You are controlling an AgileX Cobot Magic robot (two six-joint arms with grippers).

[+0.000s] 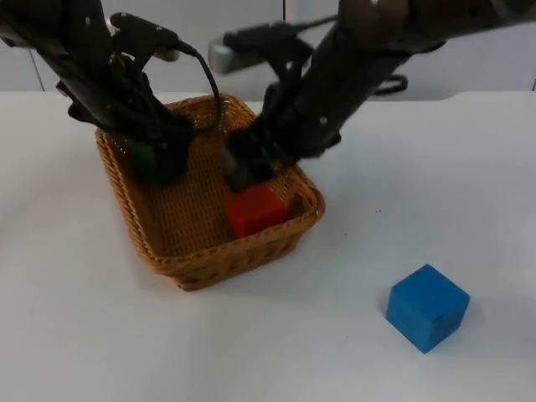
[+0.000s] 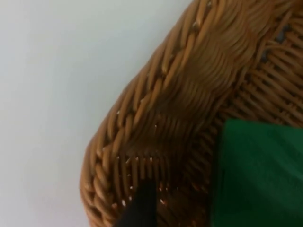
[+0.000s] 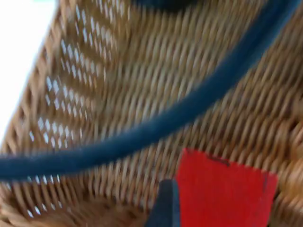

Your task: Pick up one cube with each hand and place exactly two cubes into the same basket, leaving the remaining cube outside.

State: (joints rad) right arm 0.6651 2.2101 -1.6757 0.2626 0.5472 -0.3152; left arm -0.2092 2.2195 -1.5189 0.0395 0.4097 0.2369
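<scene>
While both grippers sit inside the wicker basket (image 1: 209,266), you see left gripper (image 1: 155,163) part open above green cube (image 1: 151,162), right gripper (image 1: 243,180) part open above red cube (image 1: 256,209) near the rim; blue cube (image 1: 427,307) lies well apart on open table (image 1: 67,318).

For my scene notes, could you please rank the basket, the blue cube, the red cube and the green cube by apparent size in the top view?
1. Basket, clearly largest.
2. Blue cube, though nearer the camera.
3. Red cube.
Green cube: mostly hidden under the left gripper, so unranked.
</scene>
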